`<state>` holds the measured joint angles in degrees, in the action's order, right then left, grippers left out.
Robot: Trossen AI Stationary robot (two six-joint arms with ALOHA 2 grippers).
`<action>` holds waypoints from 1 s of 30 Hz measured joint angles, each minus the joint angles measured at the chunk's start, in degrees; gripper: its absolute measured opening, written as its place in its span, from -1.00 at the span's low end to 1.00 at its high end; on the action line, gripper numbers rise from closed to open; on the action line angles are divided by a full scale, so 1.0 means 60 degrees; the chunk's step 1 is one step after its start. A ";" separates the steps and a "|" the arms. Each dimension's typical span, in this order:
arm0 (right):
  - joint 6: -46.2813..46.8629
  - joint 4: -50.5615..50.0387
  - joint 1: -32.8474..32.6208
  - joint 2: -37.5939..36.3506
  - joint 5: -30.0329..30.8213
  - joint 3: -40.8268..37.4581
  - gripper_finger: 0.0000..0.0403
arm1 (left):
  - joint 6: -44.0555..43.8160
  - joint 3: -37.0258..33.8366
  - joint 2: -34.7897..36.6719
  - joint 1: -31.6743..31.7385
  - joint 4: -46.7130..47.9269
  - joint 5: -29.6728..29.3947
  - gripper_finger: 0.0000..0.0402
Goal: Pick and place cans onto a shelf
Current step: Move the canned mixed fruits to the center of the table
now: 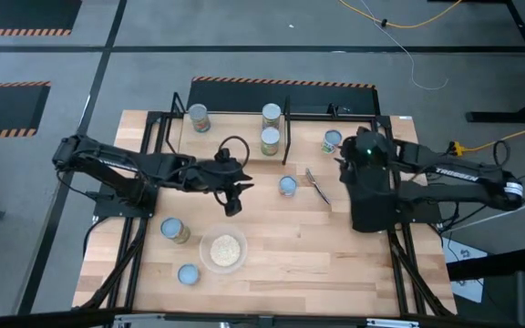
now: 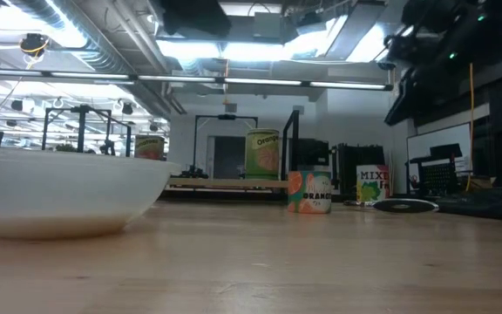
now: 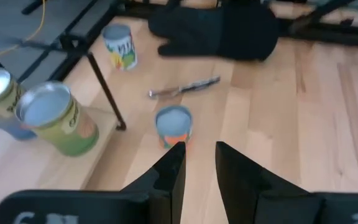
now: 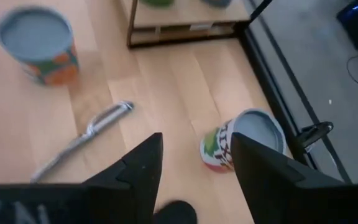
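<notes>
The shelf (image 1: 235,137) stands at the table's far edge with three cans on it (image 1: 199,117) (image 1: 271,114) (image 1: 270,141). An orange-labelled can (image 1: 287,186) (image 3: 174,124) stands upright on the table ahead of my left gripper (image 3: 201,168) (image 1: 233,205), which hovers open and empty. A white-labelled can (image 1: 332,141) (image 4: 241,143) stands right of the shelf. My right gripper (image 4: 194,165) (image 1: 343,162) hangs open just short of that can, which shows between its fingers. Two more cans (image 1: 175,230) (image 1: 188,274) stand at the near left.
A clear bowl of pale grain (image 1: 223,250) (image 2: 59,192) sits near the front edge, just right of the near-left cans. A metal utensil (image 1: 317,185) (image 4: 82,140) lies between the orange can and my right arm. Black frame rails (image 1: 139,237) run along both table sides.
</notes>
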<state>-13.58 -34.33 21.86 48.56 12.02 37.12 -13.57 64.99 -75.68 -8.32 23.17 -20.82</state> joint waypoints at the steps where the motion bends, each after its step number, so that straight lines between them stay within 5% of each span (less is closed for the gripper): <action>1: -0.0303 0.0048 0.0243 0.0182 -0.0219 0.0000 -0.04 | 0.0001 0.0000 -0.0042 0.0000 -0.0020 -0.0003 -0.60; 11: -0.1574 0.0833 0.1932 0.2151 -0.0691 0.0000 -0.04 | 0.0029 0.0003 -0.0331 0.0004 -0.0185 0.0000 -0.60; 21: -0.2061 0.1320 0.2428 0.3279 -0.0756 0.0002 -0.04 | 0.0100 0.0003 -0.0466 0.0007 -0.0141 0.0009 -0.60; 30: -0.2074 0.1599 0.2529 0.3550 -0.0673 0.0044 -0.35 | 0.0104 0.0003 -0.0455 0.0007 -0.0159 0.0008 -0.60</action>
<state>-26.02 -24.73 37.04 69.87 7.99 37.39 -12.95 65.01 -78.41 -8.27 22.22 -20.77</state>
